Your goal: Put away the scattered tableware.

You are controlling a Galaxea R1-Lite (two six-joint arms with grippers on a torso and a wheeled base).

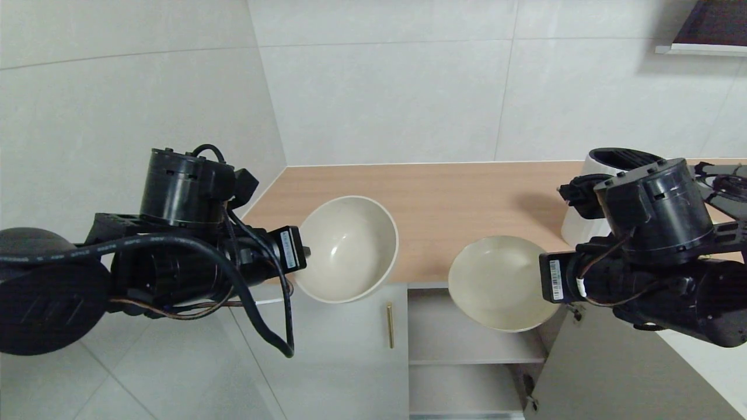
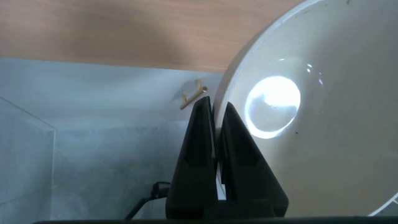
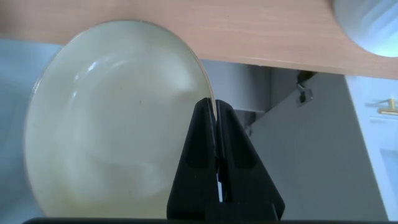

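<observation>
1. Two pieces are in hand and neither is stowed yet: a bowl (image 1: 350,248) and a plate (image 1: 499,283), both held in the air at the front edge of the counter (image 1: 455,192).
2. The left gripper (image 2: 216,109) has its jaws pinched tight on the bowl's rim. The bowl is tipped on its side with its hollow facing the robot, and it hangs off the counter's near left corner, above a closed door with a brass handle (image 1: 389,324).
3. The right gripper (image 3: 216,106) is clamped on the plate's rim in the same way. The plate is tilted too, and hangs just in front of the open cabinet (image 1: 461,338), over its upper shelf.
4. The cabinet's door (image 1: 613,373) stands open to the right, so the way in looks free. The plate and arm cover part of the top shelf, so I can't tell whether anything already sits there.
5. My reading is that this is about halfway. Both pieces are picked up and the cabinet is open, but both are yet to be set on a shelf and let go. The plate is the nearer of the two, while the bowl would have to come across to the right first.
6. A white appliance (image 1: 575,224) stands on the counter behind the right arm. Whether more tableware waits out of sight there, I can't say.
</observation>
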